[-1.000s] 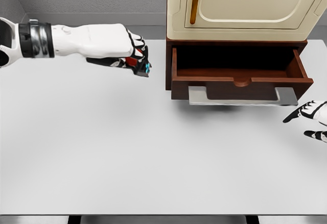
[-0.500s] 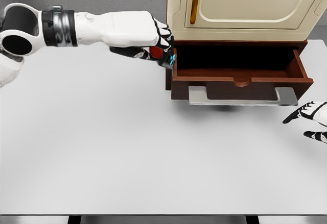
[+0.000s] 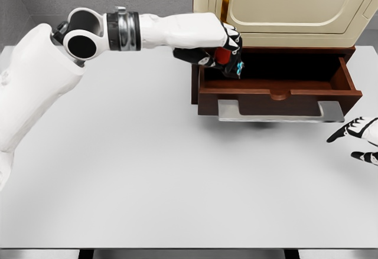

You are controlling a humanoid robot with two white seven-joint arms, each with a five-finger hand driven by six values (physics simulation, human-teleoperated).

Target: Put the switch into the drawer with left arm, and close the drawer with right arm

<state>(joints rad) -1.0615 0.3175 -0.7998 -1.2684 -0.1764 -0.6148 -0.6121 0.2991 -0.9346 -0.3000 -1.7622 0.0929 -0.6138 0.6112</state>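
My left hand (image 3: 227,55) is shut on the switch (image 3: 231,60), a small black device with a red side and a cyan side. It hangs over the left end of the open brown drawer (image 3: 277,91), just above its inside. The drawer is pulled out from under a cream cabinet (image 3: 283,11) and carries a grey handle (image 3: 280,112) on its front. My right hand (image 3: 359,138) rests on the table at the right edge, fingers spread and holding nothing, below and to the right of the drawer's handle.
The white table (image 3: 147,176) stretches out in front of the cabinet. My left arm (image 3: 88,35) reaches across from the upper left. A grey wall stands behind the table.
My left arm has carried the switch to the right, from over the table to over the drawer's left end. The right hand has not moved.
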